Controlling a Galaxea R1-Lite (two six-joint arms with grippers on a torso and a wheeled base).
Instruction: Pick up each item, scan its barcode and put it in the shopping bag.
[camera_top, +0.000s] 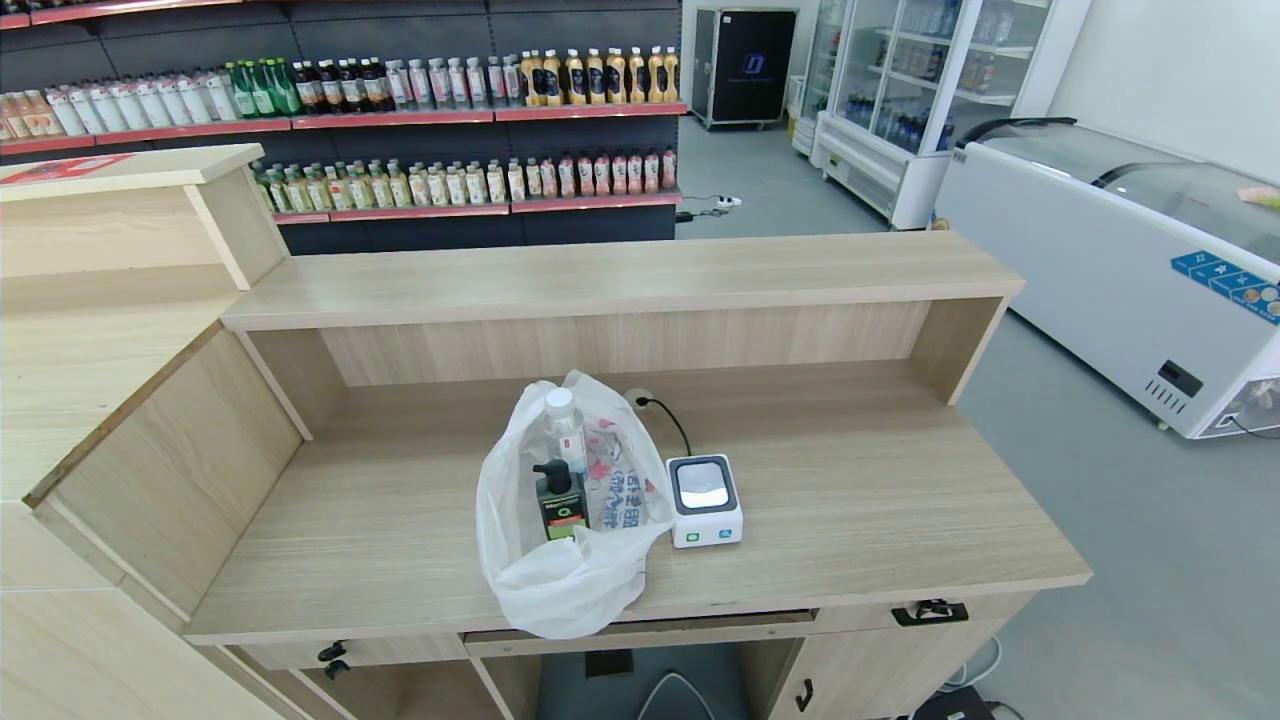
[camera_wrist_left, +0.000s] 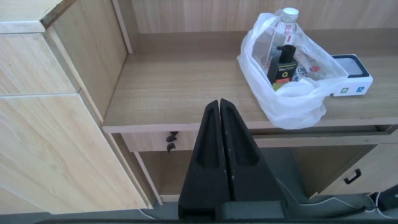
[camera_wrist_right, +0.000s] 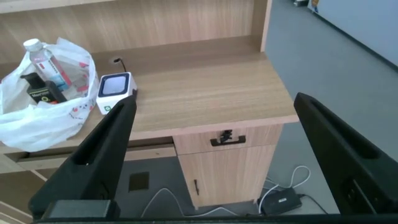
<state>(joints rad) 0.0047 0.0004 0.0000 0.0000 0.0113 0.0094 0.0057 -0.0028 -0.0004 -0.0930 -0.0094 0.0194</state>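
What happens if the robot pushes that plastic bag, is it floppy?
Probably floppy: the shopping bag is thin, crumpled film slumped at the counter edge. It likely won't slide easily, since the clear bottle and pump bottle inside weigh it down.

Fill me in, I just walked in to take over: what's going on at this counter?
Nothing is being handled. A clear bottle and a dark pump bottle sit in the white shopping bag on the counter, beside the barcode scanner. The left gripper is shut, the right gripper open, both empty, short of the counter.
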